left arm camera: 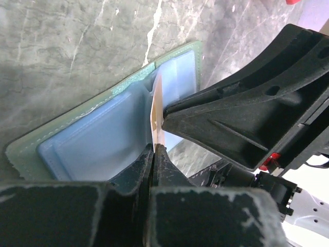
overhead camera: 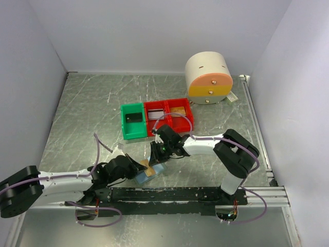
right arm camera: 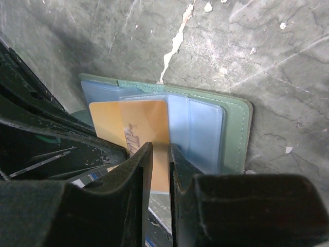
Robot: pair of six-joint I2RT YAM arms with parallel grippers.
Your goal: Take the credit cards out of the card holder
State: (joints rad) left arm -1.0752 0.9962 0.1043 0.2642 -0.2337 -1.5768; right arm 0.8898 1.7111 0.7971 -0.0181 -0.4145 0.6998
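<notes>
Nipping the orange card [left arm camera: 157,110], the left pincer [left arm camera: 154,150] overhangs the card holder [left arm camera: 92,139].

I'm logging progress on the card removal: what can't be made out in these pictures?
Top view: left claw and right claw cover part of the card holder; any cards left inside are hidden.
Left wrist: the credit card shows edge-on, its face unseen.
Right wrist: the right claw's fingers cover the card's lower part; whether they pinch it is unclear.
</notes>
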